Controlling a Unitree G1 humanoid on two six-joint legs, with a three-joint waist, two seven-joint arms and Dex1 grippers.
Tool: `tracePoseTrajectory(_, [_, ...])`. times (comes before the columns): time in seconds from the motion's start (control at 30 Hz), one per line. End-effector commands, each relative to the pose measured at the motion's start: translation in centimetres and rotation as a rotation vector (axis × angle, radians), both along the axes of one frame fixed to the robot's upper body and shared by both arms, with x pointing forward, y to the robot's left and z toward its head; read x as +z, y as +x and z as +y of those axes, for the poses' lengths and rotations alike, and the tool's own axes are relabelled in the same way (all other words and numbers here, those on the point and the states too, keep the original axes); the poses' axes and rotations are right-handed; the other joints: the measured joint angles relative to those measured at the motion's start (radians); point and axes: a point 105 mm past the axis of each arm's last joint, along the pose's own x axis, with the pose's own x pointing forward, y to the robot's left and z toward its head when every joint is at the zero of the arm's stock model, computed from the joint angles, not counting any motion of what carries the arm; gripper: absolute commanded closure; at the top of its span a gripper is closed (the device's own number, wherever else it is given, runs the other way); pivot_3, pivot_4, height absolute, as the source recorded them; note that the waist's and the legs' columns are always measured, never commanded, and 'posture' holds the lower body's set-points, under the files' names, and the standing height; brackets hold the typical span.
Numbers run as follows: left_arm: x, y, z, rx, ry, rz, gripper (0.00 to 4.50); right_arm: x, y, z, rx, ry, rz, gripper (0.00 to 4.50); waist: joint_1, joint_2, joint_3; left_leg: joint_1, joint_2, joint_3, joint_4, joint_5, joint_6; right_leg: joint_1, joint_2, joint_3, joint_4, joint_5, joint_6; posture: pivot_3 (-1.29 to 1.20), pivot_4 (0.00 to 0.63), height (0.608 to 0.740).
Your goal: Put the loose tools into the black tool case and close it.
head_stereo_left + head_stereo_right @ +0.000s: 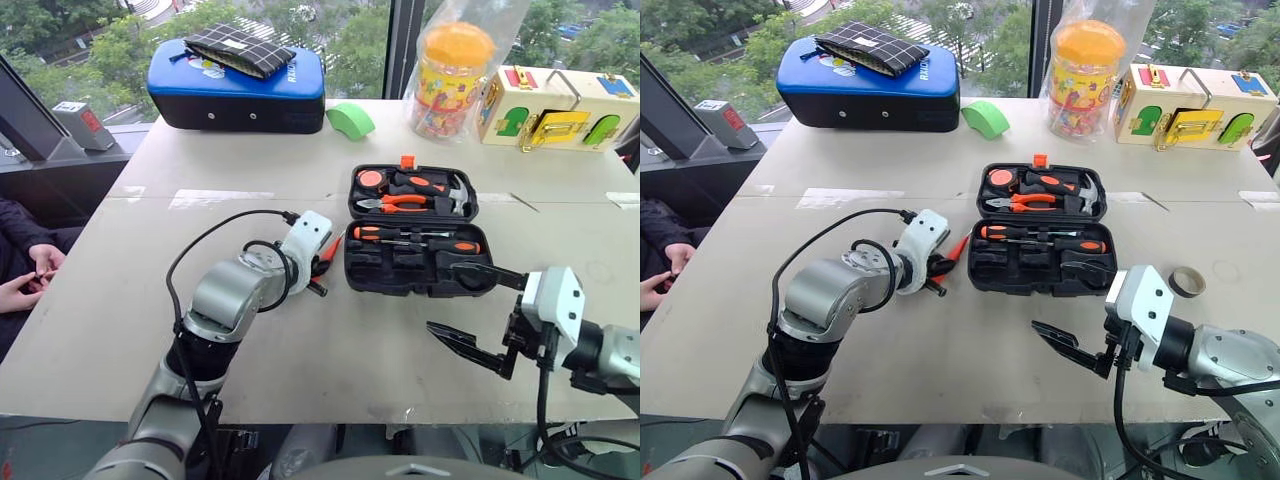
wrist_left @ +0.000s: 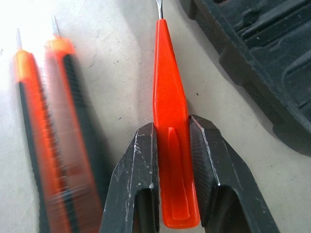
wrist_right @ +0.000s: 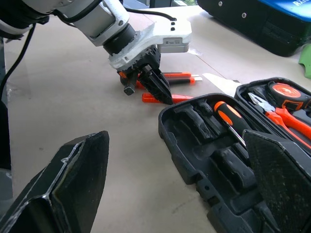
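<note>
On the grey table (image 1: 120,330), the left gripper (image 2: 171,160) pinches the thin orange-handled screwdriver (image 2: 170,116) along its length — the black tool case (image 1: 412,262) at three o'clock — while the right gripper (image 1: 470,305) gapes empty.

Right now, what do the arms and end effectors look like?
Both arms have silver-grey metal segments with dark joints and a white wrist housing. Each ends in an end effector of two black, tapered fingers: left end effector, right end effector. Loose black cables loop along the left arm and hang below the right wrist.
</note>
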Motion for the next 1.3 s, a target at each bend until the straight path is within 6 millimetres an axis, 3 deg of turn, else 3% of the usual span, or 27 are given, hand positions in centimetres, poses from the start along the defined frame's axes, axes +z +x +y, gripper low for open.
tracePoseTrajectory(0.03, [1.9,0.7,0.2,-0.007,-0.063,-0.115,4.19,1.0,0.0,0.0,0.001,0.001,-0.053,0.00,0.000,0.000,0.000,0.000,0.000,0.000,0.000,0.000,0.000,0.000,0.000,0.000,0.000,0.000,0.000,0.00,0.150,0.740])
tracePoseTrajectory(0.1, [3.5,1.3,0.4,0.002,-0.157,-0.199,4.19,1.0,-0.1,0.0,0.000,0.000,-0.053,0.00,0.001,0.000,0.000,0.000,0.000,0.000,0.000,0.000,0.000,0.000,0.000,0.000,0.000,0.000,0.000,0.00,0.150,0.740])
tracePoseTrajectory(0.23, [7.1,0.7,-0.4,-0.145,-0.405,-0.241,4.19,1.2,-0.3,-0.3,-0.014,0.007,-0.057,0.00,0.002,0.000,0.000,-0.002,0.000,-0.001,0.000,0.000,0.000,-0.001,-0.001,-0.001,-0.001,0.000,0.000,0.00,0.150,0.740])
tracePoseTrajectory(0.37, [8.5,-1.5,-2.5,-0.520,-0.332,-0.245,4.19,1.2,-0.5,-1.4,-0.052,-0.011,-0.055,0.00,0.001,0.000,0.001,-0.002,0.000,-0.001,0.000,0.000,0.000,-0.001,0.000,-0.002,-0.001,0.000,0.000,0.00,0.150,0.740])
tracePoseTrajectory(0.47, [7.3,-0.6,-3.8,-0.770,-0.069,-0.294,4.19,1.5,-0.8,-3.1,-0.100,-0.025,-0.061,0.00,0.009,0.001,0.001,-0.002,0.000,0.000,0.001,0.000,0.000,0.000,-0.001,-0.002,-0.001,0.000,0.000,0.00,0.150,0.740])
tracePoseTrajectory(0.67, [4.5,2.5,-6.3,-1.001,0.224,-0.277,4.19,2.3,-1.7,-5.8,-0.171,-0.036,-0.044,0.00,0.004,0.001,0.001,-0.002,-0.001,0.001,0.002,-0.003,0.005,0.001,-0.001,0.000,-0.002,0.000,-0.001,0.00,0.150,0.740])
tracePoseTrajectory(0.87, [2.8,4.2,-8.1,-1.074,0.345,-0.227,4.19,2.4,-2.2,-6.6,-0.239,-0.056,-0.027,0.00,-0.006,0.002,0.001,-0.003,0.001,0.000,0.002,-0.003,0.005,0.000,0.001,0.000,-0.001,0.000,0.000,0.00,0.150,0.740])
tracePoseTrajectory(1.0, [2.0,4.8,-8.1,-1.089,0.397,-0.188,4.19,2.4,-2.4,-6.7,-0.267,-0.054,-0.022,0.00,0.002,0.001,0.001,-0.004,0.000,0.000,0.003,-0.003,0.006,0.001,0.000,-0.002,-0.001,0.000,0.000,0.00,0.150,0.740])
tracePoseTrajectory(1.3, [2.1,5.7,-8.2,-1.082,0.467,-0.173,4.19,2.4,-2.6,-6.1,-0.268,-0.048,-0.027,0.00,0.000,0.001,0.001,-0.002,-0.001,-0.001,0.005,-0.002,0.006,0.002,0.002,-0.002,0.001,-0.001,0.004,0.00,0.150,0.740])
